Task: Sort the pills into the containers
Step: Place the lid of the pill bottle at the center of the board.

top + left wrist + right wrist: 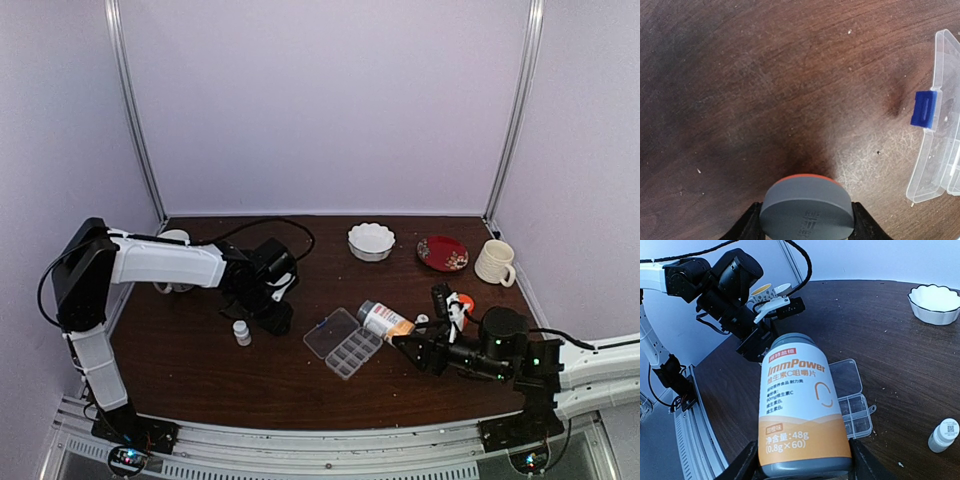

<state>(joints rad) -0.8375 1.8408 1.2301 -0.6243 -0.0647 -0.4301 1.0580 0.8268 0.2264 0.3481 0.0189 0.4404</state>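
My right gripper [408, 342] is shut on a white and orange "ImmPower" bottle [384, 320], which lies tilted with its grey top toward the clear organizer box [345, 344]. In the right wrist view the bottle [799, 405] fills the space between my gripper's [801, 462] fingers, and the box [854, 397] lies open just behind it. My left gripper [270, 303] is shut on a grey cap with an orange underside [807, 206], low over the table left of the box lid [940, 125]. No pills show.
One small white bottle [241, 333] stands near the left gripper, another [944, 435] right of the organizer. A white scalloped bowl [371, 241], a red plate [442, 253] and a cream mug [495, 262] stand at the back. A cup [176, 238] sits behind the left arm.
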